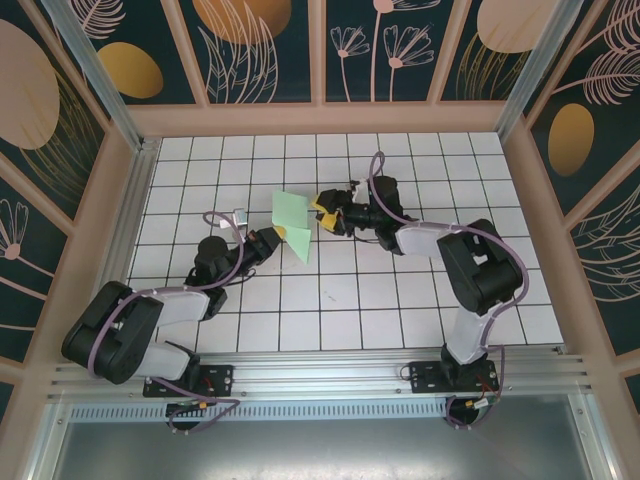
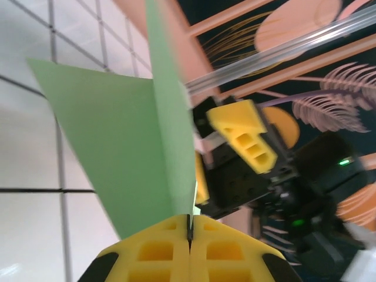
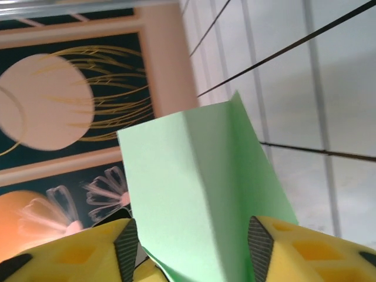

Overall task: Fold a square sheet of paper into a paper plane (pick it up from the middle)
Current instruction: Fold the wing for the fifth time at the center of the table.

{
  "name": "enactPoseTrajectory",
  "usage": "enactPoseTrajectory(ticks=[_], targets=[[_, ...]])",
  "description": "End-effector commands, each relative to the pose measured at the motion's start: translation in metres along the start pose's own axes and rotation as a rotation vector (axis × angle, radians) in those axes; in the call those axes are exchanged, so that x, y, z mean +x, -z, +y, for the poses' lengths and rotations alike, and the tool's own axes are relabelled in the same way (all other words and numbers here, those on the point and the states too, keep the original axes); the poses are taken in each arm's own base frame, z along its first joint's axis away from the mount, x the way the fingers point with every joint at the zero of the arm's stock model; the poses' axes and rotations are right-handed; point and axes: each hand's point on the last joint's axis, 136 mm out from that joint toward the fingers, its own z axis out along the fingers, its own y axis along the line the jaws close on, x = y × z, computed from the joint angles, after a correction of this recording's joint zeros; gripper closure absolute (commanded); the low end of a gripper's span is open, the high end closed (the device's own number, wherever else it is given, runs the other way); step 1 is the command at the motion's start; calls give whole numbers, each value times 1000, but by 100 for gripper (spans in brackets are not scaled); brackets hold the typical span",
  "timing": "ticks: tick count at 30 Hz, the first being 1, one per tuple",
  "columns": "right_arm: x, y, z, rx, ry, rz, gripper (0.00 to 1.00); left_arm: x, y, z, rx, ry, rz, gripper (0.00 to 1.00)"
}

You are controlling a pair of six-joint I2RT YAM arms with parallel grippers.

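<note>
Yellow foam jaws of the left gripper (image 2: 189, 238) are pinched together on the bottom tip of the thin pale mint-green square sheet of paper (image 2: 111, 141), which stands creased above them. Right gripper (image 3: 192, 258): jaws apart, sheet just ahead. Overhead, both meet above the white gridded table (image 1: 400, 300). Best close the right squarely across the crease.

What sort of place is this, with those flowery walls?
Likely a lab test booth for robots: a white grid-tiled table, framed walls printed with plants around it, and two robot arms bolted to a metal rail, handling folded green paper.
</note>
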Motion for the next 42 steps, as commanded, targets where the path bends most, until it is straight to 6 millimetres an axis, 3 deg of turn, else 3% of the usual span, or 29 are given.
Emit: enactPoseTrajectory(ticks=[1, 5, 10, 18, 23, 37, 42], targets=[[-9, 26, -25, 229, 194, -99, 41, 18, -1, 41, -157, -59, 76, 98], [0, 34, -43, 350, 306, -90, 41, 29, -2, 59, -208, -85, 130, 98], [23, 22, -52, 380, 372, -21, 44, 40, -4, 78, -243, -86, 169, 98], [63, -20, -74, 403, 432, 155, 74, 46, 1, 103, -310, -73, 165, 99], [81, -39, -88, 398, 426, 246, 82, 44, 2, 106, -333, -80, 156, 99], [85, -50, -111, 416, 391, 296, 87, 41, -2, 107, -345, -88, 156, 99], [79, -50, -124, 473, 361, 266, 87, 42, -4, 99, -311, -80, 161, 85]])
